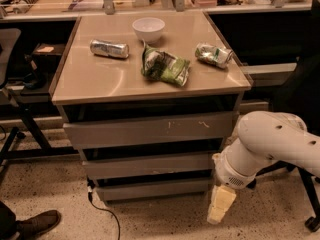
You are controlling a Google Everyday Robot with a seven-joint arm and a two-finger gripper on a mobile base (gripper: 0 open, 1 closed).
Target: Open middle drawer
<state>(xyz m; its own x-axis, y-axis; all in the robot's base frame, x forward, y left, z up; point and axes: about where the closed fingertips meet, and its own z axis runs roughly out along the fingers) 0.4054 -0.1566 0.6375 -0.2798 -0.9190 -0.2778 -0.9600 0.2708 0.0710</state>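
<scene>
A grey cabinet with three drawers stands under a tan counter [100,81]. The middle drawer [150,165] has a plain flat front with pale chips on its lower edge and looks closed. Above it is the taller top drawer [147,130] with pale scratches; below it is the bottom drawer [152,189]. My gripper [221,206] hangs from the white arm [272,146] at the cabinet's lower right, pointing down near the floor beside the bottom drawer's right end and apart from the middle drawer.
On the counter are a white bowl [148,29], a silver can [109,48], a green chip bag [165,65] and a crushed can [214,54]. A cable [102,211] trails on the floor at the lower left. A shoe [31,223] is at the bottom left. Chair legs [309,199] stand at the right.
</scene>
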